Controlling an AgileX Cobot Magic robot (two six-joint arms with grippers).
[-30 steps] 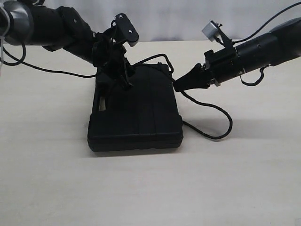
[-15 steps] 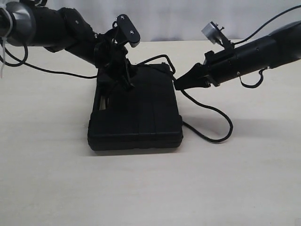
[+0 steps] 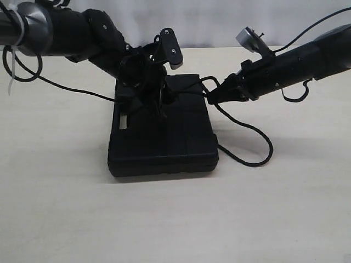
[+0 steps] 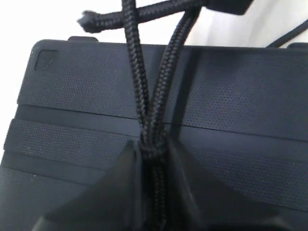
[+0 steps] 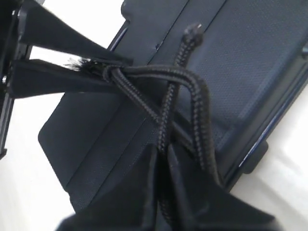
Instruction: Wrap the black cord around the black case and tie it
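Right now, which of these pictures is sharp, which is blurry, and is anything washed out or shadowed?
Exterior view: even, soft light, a faint shadow on the table beside the black case, whose dark surface shows little detail. Left wrist view: the braid of the black cord is crisp, the near fingers blurred, the background blown white. Right wrist view: softer overall, the table bleached white.

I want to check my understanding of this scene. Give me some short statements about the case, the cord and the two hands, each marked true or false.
1. The black case lies flat on the table. True.
2. The left hand pinches the black cord. True.
3. The right hand is open and empty. False: it is shut on the cord.
4. A slack loop of cord lies on the table on the left arm's side of the case. False: it lies on the right arm's side.
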